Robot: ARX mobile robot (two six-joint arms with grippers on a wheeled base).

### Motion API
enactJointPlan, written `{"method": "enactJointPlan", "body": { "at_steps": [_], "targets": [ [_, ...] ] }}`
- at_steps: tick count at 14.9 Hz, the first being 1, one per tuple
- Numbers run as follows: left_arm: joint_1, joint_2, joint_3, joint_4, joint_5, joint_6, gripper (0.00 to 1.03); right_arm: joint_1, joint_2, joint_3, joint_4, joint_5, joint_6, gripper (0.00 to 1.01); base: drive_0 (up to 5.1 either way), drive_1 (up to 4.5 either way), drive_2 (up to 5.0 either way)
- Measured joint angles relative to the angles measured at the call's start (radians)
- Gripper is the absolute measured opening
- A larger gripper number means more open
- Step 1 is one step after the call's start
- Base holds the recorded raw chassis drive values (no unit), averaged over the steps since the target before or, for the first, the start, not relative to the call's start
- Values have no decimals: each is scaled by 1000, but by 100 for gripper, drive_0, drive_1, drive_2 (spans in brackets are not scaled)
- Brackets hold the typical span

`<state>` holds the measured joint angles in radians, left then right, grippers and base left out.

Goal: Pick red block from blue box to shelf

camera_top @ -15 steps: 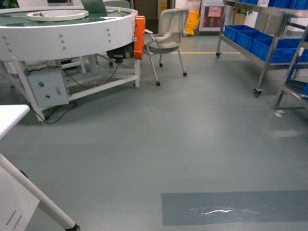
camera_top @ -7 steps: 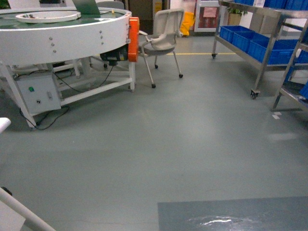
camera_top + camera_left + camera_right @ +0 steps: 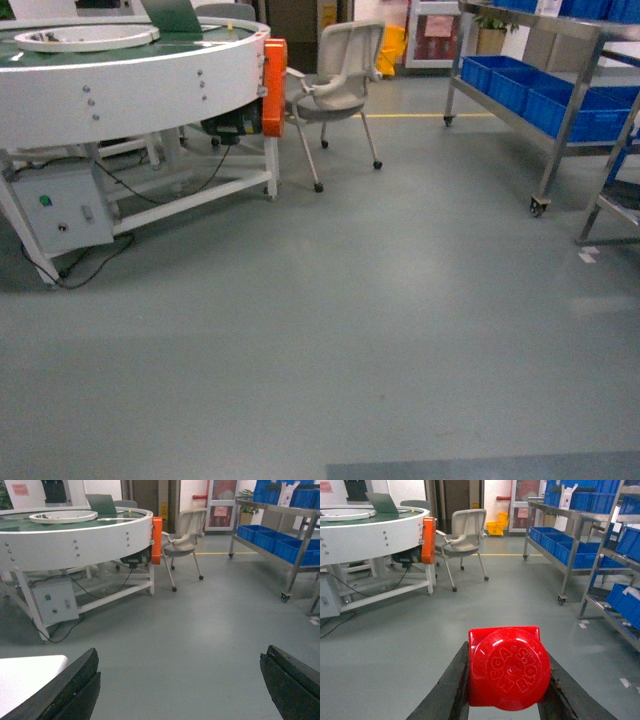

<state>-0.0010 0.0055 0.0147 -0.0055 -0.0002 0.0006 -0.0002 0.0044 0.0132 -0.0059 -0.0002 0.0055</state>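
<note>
In the right wrist view my right gripper is shut on the red block, its round embossed stud facing the camera, held above the grey floor. The left gripper is open with only floor between its two dark fingers. The shelf, a steel rack on casters, stands at the far right of the head view and also shows in the wrist views, shelf and shelf. The blue box is out of view. Neither gripper appears in the head view.
A big white round table with an orange guard, a control box and loose cables fills the left. A grey chair stands beside it. Dark blue crates sit on the rack. A white tabletop corner lies near my left fingers.
The head view has shifted: the white table at the lower left has left the frame, the darker floor patch has slid to the bottom edge, and the round table has drifted left.
</note>
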Motion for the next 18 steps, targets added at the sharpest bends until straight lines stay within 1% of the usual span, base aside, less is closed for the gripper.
{"method": "enactJointPlan", "body": {
  "at_steps": [18],
  "targets": [
    [0, 0, 0, 0, 0, 0, 98, 0, 0, 0, 0, 0, 0, 28, -4, 396, -404]
  ]
}}
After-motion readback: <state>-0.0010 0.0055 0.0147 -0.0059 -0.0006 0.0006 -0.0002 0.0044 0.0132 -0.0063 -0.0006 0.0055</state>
